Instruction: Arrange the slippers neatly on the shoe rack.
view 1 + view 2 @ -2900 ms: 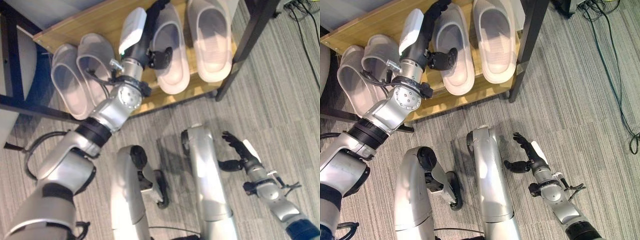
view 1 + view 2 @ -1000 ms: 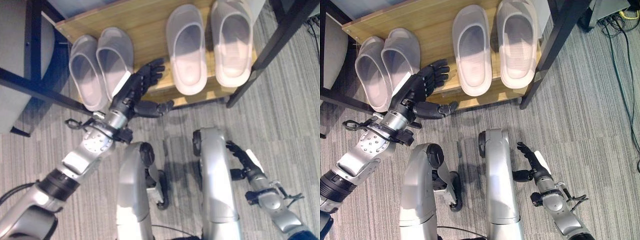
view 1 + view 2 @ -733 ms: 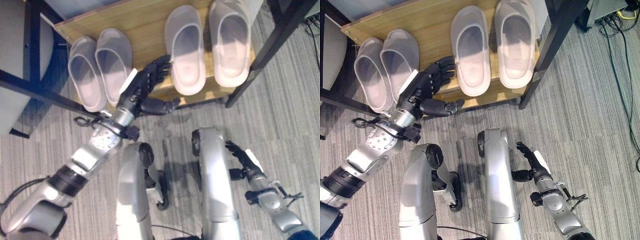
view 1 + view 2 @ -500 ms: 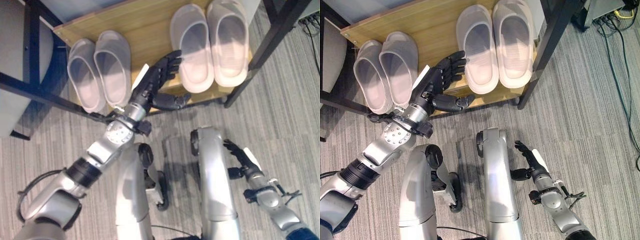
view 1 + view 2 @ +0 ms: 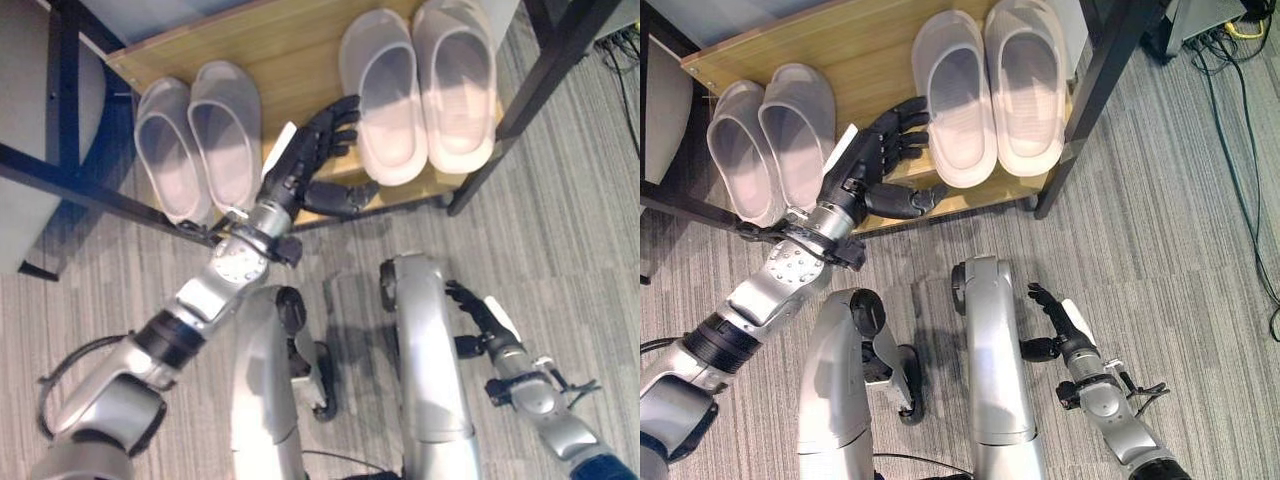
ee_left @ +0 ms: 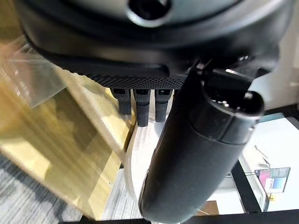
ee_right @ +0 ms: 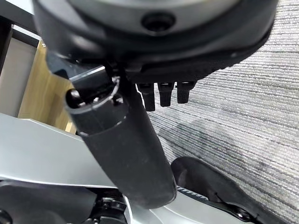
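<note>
Four slippers lie on the wooden rack (image 5: 290, 60): a left pair (image 5: 198, 140) and a right pair (image 5: 420, 85), each side by side. The left hand (image 5: 305, 165), fingers extended and released, reaches between the pairs, fingertips beside the right pair's inner slipper (image 5: 385, 95). The right hand (image 5: 480, 315) hangs low over the carpet (image 5: 560, 220), fingers relaxed, grasping nothing.

Pale grey slippers (image 5: 955, 95); tan wood shoe rack (image 5: 865, 45); grey striped carpet (image 5: 1160, 220).

two slipper pairs (image 5: 771, 140) (image 5: 992, 92), shoe rack (image 5: 855, 50)
</note>
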Controlling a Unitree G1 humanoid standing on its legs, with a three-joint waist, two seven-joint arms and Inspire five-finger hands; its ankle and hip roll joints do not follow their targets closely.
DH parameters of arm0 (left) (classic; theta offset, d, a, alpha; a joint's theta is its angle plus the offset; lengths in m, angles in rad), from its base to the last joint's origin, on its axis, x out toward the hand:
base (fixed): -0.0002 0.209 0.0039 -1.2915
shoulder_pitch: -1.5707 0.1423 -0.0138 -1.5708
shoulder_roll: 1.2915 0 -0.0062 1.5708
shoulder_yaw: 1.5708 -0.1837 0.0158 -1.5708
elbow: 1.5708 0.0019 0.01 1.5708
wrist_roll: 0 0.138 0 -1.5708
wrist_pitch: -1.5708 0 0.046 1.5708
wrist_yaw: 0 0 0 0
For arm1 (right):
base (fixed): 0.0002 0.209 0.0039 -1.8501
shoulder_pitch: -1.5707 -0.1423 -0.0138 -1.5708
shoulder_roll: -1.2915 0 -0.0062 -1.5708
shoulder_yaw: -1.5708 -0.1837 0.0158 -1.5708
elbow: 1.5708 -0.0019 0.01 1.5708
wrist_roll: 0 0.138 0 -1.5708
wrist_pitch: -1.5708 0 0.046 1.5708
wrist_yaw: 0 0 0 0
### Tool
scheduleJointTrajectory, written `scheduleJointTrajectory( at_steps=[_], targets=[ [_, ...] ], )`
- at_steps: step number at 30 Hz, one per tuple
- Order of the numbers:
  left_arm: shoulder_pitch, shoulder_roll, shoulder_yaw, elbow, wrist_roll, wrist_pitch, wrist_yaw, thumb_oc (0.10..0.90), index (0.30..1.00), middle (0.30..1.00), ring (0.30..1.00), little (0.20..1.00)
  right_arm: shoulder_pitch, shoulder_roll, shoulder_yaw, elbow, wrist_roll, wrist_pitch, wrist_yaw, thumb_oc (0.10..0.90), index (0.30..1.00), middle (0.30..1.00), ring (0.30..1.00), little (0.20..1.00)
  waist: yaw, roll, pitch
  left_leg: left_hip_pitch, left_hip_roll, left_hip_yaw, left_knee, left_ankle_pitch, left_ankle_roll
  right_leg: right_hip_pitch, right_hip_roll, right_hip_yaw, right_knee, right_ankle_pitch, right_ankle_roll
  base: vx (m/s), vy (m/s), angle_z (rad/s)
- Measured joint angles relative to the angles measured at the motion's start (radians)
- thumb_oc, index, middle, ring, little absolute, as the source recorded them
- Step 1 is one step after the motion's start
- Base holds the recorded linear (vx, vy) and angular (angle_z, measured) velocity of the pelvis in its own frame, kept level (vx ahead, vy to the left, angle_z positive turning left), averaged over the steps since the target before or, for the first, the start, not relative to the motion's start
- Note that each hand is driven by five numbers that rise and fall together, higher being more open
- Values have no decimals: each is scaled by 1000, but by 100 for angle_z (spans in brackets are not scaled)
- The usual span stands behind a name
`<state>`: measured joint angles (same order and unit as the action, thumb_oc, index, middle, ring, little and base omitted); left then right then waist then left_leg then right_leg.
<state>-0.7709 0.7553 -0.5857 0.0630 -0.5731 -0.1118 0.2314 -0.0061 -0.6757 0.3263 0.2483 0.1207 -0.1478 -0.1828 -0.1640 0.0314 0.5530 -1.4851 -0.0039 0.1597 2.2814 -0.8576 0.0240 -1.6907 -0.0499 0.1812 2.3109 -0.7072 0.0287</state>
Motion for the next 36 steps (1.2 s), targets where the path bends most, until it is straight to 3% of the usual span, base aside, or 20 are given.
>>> scheduleJointTrajectory(
  at_steps=[6, 9, 12, 15, 16, 17, 18, 21, 25, 27, 31, 33, 36],
  targets=[
    [75, 84, 118, -164, 4, -31, 40, 800, 900, 900, 900, 900, 11, 1, -6, -5, -1, -1, 0, 800, 900, 900, 900, 900, 5, 0, 0, 0, 0, -3, 4, 0, -1, -1, -1, -2, 5, -1, -5, 0, 0, 0],
    [191, 104, 242, -320, 33, -85, 48, 800, 900, 900, 900, 900, 37, 0, -26, -9, -2, -10, -1, 800, 900, 900, 900, 900, 26, 0, 0, 4, 2, -4, -10, -1, -2, 2, -2, -5, -8, -1, -9, -6, 6, -1],
    [307, 100, 315, -402, 49, -109, 44, 800, 900, 900, 900, 900, 46, -6, -37, -11, -5, -22, -1, 800, 900, 900, 900, 900, 43, -6, 2, 27, 7, -2, -76, 4, 3, 21, -1, -9, -69, 12, -24, -117, 45, -15],
    [316, 79, 334, -411, 91, -113, 41, 800, 900, 900, 900, 900, 16, -9, -52, -12, -35, -23, -2, 800, 900, 900, 900, 900, 71, -5, -3, 17, 23, -3, -191, 45, 17, 11, 8, -25, -189, 60, -33, -189, 53, -37],
    [297, 36, 364, -397, 121, -114, 38, 800, 900, 900, 900, 900, -63, -9, -65, -6, -50, -22, -1, 800, 900, 900, 900, 900, 92, -7, -3, -2, 30, -14, -377, 131, 7, 6, 21, -49, -388, 148, -37, -245, 64, -55],
    [288, 37, 372, -390, 125, -113, 38, 800, 900, 900, 900, 900, -76, -11, -74, -20, -54, -26, -3, 800, 900, 900, 900, 900, 93, -16, -5, 3, 28, -19, -450, 176, -1, 19, 18, -53, -459, 185, -31, -232, 67, -50],
    [278, 29, 379, -380, 127, -112, 37, 800, 900, 900, 900, 900, -84, -11, -86, -24, -64, -37, -3, 800, 900, 900, 900, 900, 94, -19, -3, 13, 19, -28, -509, 201, 0, 37, 9, -64, -517, 206, -49, -210, 73, -15],
    [274, -31, 429, -377, 127, -111, 16, 800, 900, 900, 900, 900, -123, -14, -149, -65, -78, -51, -15, 800, 900, 900, 900, 900, 110, -8, -4, 45, 3, -113, -716, 300, -43, 131, -20, -153, -750, 268, -70, -164, 24, 1],
    [329, -42, 447, -375, 124, -115, -16, 800, 900, 900, 900, 900, -149, -44, -197, -123, -80, -74, -29, 800, 900, 900, 900, 900, 146, 5, -1, 89, -16, -180, -825, 343, -54, 217, -54, -235, -871, 290, -99, -178, -45, 21],
    [436, -87, 425, -304, 118, -105, -65, 800, 900, 900, 900, 900, -173, -36, -186, -117, -80, -76, -8, 800, 900, 900, 900, 900, 155, 6, -6, 210, -19, -194, -997, 408, -64, 347, -52, -251, -1038, 343, -92, -163, -92, 18],
    [622, -157, 352, -134, 147, -94, -116, 800, 900, 900, 900, 900, -138, -34, -134, -126, -80, -103, 17, 800, 900, 900, 900, 900, 153, 0, -102, 379, -20, -195, -1298, 533, -53, 521, -42, -256, -1327, 450, -70, -91, -59, 5],
    [658, -203, 327, -44, 192, -90, -144, 800, 900, 900, 900, 900, -129, -10, -135, -123, -79, -104, 35, 800, 900, 900, 900, 900, 152, 0, -116, 453, -19, -204, -1401, 578, -54, 603, -41, -274, -1435, 491, -66, -109, -74, 4],
    [694, -278, 288, 162, 282, -78, -161, 800, 900, 900, 900, 900, -96, 66, -102, -111, -79, -104, 60, 800, 900, 900, 900, 900, 139, -21, -147, 635, -16, -217, -1636, 673, -59, 787, -36, -301, -1665, 569, -39, 96, -114, 8]
  ],
)
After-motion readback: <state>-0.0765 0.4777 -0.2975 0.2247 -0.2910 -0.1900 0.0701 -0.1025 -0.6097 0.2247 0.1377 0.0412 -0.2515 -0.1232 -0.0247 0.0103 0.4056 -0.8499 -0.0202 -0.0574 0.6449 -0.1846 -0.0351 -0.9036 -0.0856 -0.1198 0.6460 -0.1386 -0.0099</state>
